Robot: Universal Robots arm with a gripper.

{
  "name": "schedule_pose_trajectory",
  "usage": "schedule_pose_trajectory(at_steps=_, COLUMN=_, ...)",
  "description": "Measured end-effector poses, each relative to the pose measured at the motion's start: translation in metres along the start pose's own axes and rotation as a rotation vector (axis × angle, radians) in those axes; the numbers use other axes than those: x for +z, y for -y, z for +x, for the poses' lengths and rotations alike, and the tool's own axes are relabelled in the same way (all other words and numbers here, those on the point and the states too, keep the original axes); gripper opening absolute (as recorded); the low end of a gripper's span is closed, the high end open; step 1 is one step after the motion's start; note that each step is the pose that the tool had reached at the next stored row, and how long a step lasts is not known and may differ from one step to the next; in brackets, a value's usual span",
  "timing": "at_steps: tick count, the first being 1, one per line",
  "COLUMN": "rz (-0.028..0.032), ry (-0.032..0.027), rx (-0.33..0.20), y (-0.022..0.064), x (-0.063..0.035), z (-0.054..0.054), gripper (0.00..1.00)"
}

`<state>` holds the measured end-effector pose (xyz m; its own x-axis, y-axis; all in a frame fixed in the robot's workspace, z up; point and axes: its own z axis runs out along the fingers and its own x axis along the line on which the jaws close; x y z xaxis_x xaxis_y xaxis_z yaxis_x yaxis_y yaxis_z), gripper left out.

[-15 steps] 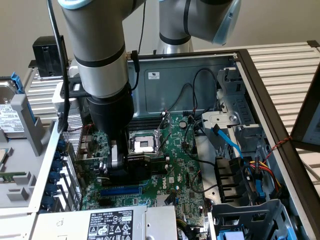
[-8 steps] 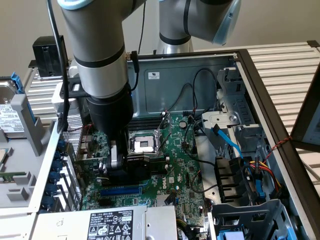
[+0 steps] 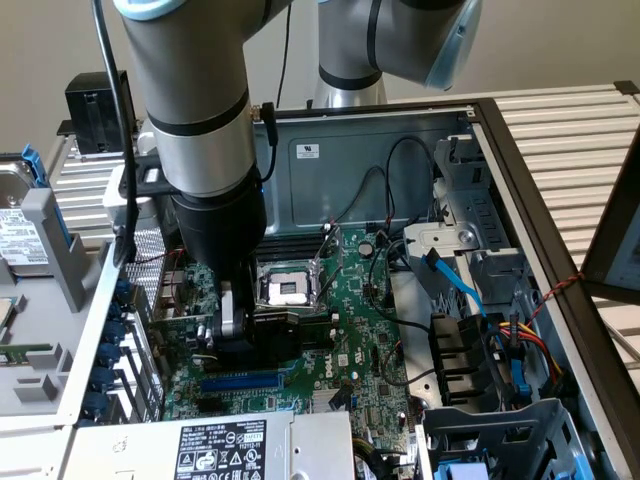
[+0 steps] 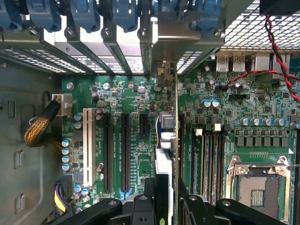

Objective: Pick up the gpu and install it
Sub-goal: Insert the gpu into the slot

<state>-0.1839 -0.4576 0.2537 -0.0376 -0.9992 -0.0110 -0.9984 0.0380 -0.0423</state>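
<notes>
My gripper (image 3: pixel 232 328) (image 4: pixel 167 190) is lowered into the open case (image 3: pixel 560 200), with its fingers (image 4: pixel 149 199) closed narrowly on the gpu (image 3: pixel 275 332) (image 4: pixel 165 136), one on each face. The gpu stands on edge over the motherboard (image 3: pixel 360 330) (image 4: pixel 117 93). In the wrist view it appears edge-on, lying between the black expansion slots (image 4: pixel 125 150) and the memory slots (image 4: pixel 206 159). Its bracket end points toward the rear openings under the blue latches (image 4: pixel 124 14). In the exterior view the gpu sits just beside the CPU socket (image 3: pixel 290 290) (image 4: pixel 255 187), on the side nearer the camera. I cannot tell whether its lower edge is seated in a slot.
</notes>
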Motion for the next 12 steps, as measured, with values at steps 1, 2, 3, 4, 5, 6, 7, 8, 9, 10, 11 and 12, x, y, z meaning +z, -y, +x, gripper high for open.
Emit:
schedule_pose_trajectory(at_steps=1, rz=0.0000, ry=0.0000, rx=0.000, y=0.0000, x=0.0000, z=0.0000, gripper=0.28)
schedule_pose_trajectory(at_steps=2, rz=0.0000, ry=0.0000, rx=0.000, y=0.0000, x=0.0000, z=0.0000, gripper=0.28)
schedule_pose_trajectory(at_steps=3, rz=0.0000, ry=0.0001, rx=0.000, y=0.0000, x=0.0001, z=0.0003, gripper=0.28)
schedule_pose_trajectory(at_steps=4, rz=-0.0001, ry=0.0003, rx=0.000, y=-0.0001, x=0.0002, z=0.0007, gripper=0.28)
schedule_pose_trajectory(at_steps=5, rz=-0.0002, ry=0.0001, rx=0.000, y=0.0000, x=0.0001, z=0.0012, gripper=0.28)
schedule_pose_trajectory(at_steps=6, rz=-0.0004, ry=0.0000, rx=0.000, y=0.0000, x=0.0002, z=0.0014, gripper=0.28)
schedule_pose_trajectory(at_steps=7, rz=-0.0006, ry=-0.0001, rx=0.000, y=0.0000, x=0.0002, z=0.0014, gripper=0.28)
schedule_pose_trajectory(at_steps=8, rz=-0.0009, ry=-0.0001, rx=0.000, y=0.0000, x=0.0002, z=0.0015, gripper=0.28)
schedule_pose_trajectory(at_steps=9, rz=-0.0026, ry=-0.0002, rx=0.000, y=0.0005, x=0.0002, z=0.0021, gripper=0.28)
schedule_pose_trajectory(at_steps=10, rz=-0.0053, ry=-0.0003, rx=0.000, y=0.0011, x=0.0002, z=0.0024, gripper=0.28)
schedule_pose_trajectory(at_steps=11, rz=-0.0094, ry=-0.0005, rx=0.001, y=0.0016, x=0.0002, z=0.0029, gripper=0.28)
schedule_pose_trajectory(at_steps=12, rz=-0.0125, ry=-0.0007, rx=0.001, y=0.0019, x=0.0003, z=0.0033, gripper=0.28)
